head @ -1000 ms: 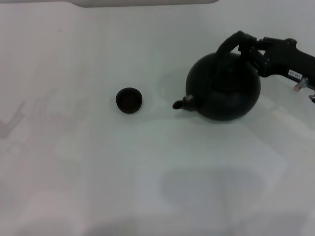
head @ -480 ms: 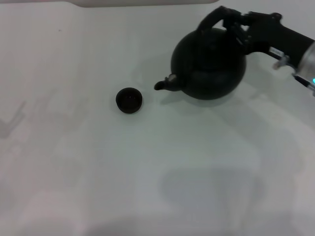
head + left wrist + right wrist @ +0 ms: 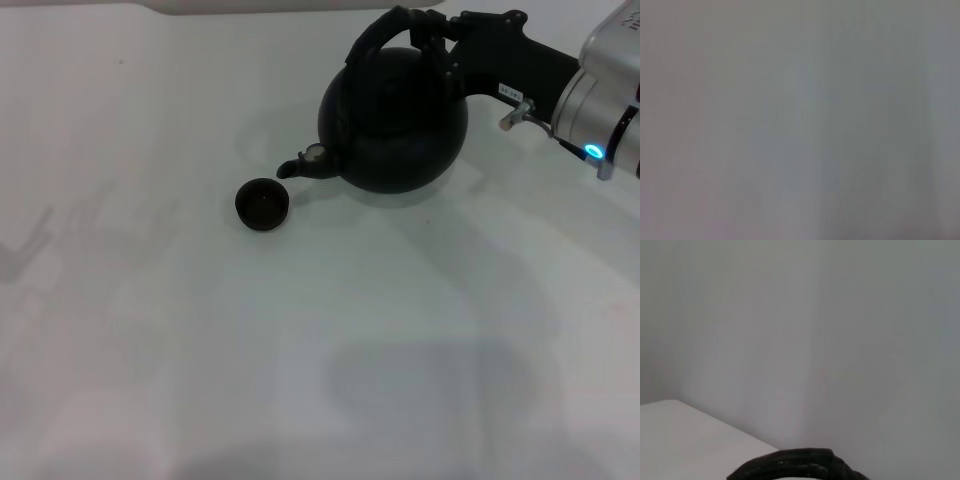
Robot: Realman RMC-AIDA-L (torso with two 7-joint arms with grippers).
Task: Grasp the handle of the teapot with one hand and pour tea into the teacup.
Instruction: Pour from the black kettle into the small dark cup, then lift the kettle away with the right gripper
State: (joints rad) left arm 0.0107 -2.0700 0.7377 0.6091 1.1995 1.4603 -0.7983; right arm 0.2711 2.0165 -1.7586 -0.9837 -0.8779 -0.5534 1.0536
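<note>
The big dark teapot [image 3: 395, 115] hangs above the white table at the upper middle-right of the head view. Its short spout [image 3: 300, 164] carries a pale spot and points left and down, ending just up and to the right of the teacup [image 3: 262, 204]. My right gripper [image 3: 435, 42] reaches in from the right and is shut on the thick black arched handle [image 3: 385, 35]. A strip of that corded handle [image 3: 795, 467] shows at the edge of the right wrist view. The tiny dark teacup stands upright on the table. The left gripper is out of view.
The white table [image 3: 300, 350] stretches broadly around the cup, with soft shadows at its near middle. A pale rim [image 3: 290, 8] runs along the far edge. The left wrist view holds only a blank grey surface [image 3: 800, 120].
My right gripper has carried the teapot left and farther from me. Its spout now sits close to the teacup, where a wide gap lay before. The cup has stayed put.
</note>
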